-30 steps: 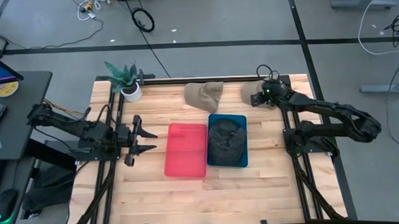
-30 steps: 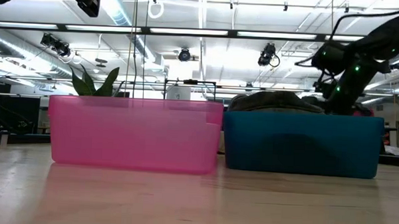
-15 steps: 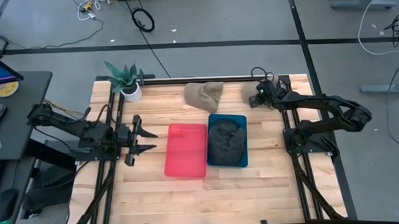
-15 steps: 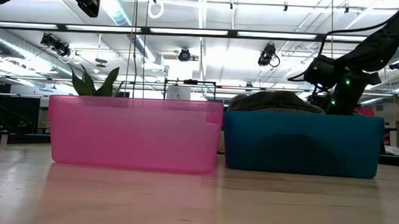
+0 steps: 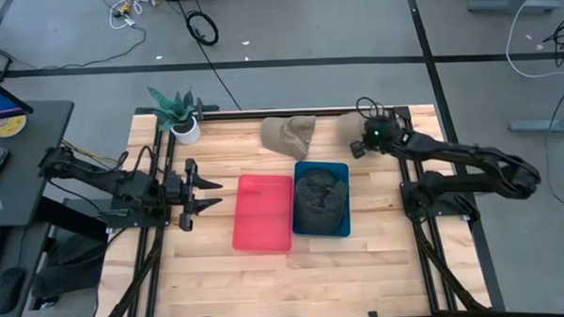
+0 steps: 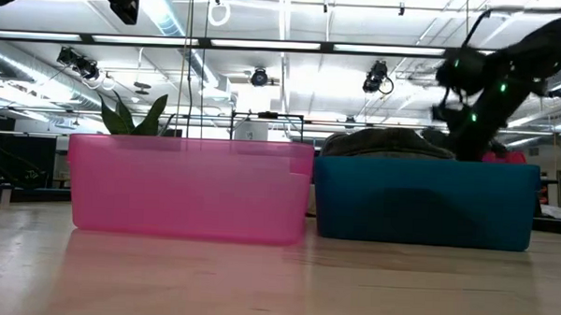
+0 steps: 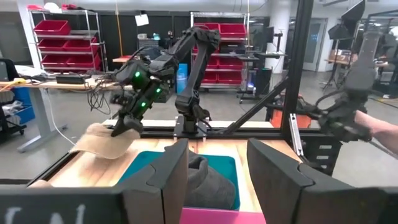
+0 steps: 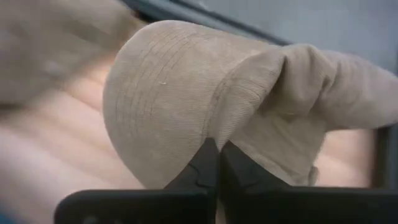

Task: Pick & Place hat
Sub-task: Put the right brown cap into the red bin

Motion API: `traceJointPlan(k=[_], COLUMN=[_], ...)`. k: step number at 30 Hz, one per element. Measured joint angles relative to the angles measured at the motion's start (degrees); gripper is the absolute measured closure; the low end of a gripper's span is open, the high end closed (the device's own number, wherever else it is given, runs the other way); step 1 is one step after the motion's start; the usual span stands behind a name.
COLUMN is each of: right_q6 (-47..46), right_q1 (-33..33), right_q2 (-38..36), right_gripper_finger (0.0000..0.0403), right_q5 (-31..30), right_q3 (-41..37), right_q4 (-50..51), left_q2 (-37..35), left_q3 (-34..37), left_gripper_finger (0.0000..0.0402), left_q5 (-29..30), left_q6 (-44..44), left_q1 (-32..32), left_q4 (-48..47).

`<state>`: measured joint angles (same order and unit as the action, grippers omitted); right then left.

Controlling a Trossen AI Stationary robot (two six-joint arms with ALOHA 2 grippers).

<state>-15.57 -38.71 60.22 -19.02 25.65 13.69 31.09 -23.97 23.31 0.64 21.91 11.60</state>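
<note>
Hat [image 5: 351, 130] sits at the table's [image 5: 361, 259] two o'clock corner, and we've got the right gripper [image 8: 214, 163] pinched tight on its fabric. Bins lie toward seven o'clock from there. Left gripper [image 5: 208, 190] waits spread, empty, far off at nine.

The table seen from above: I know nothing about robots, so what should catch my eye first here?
Probably the right end effector at the far right corner, pinched shut on a tan hat. Next, the two bins side by side mid-table: a pink bin and a blue bin with a dark hat in it. Another tan hat lies near the far edge; the left end effector waits open at the left.
</note>
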Motion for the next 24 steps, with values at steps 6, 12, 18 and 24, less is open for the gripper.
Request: traceJointPlan(k=[6, 12, 18, 24], right_q6=[3.48, 9.01, 18.42, 19.09], right_q1=[8.39, 21.30, 32.23, 38.79], right_q2=[-8.77, -9.24, -4.09, 3.49], right_gripper_finger=[0.0401, 0.0402, 0.0402, 0.0403], right_q5=[7.11, 14.19, 14.00, 13.92], right_q3=[3.06, 6.35, 10.98, 18.20], right_q4=[-3.67, -9.97, -9.75, -9.61], left_q2=[0.00, 0.00, 0.00, 0.00], left_q3=[-0.02, -0.02, -0.02, -0.02], left_gripper_finger=[0.0232, 0.0232, 0.0232, 0.0232], left_q5=[0.07, 0.59, 1.74, 2.60], left_q6=[-0.16, -1.36, -2.56, -3.38], left_q1=[0.00, 0.00, 0.00, 0.00], left_q4=[0.54, 0.55, 0.75, 0.92])
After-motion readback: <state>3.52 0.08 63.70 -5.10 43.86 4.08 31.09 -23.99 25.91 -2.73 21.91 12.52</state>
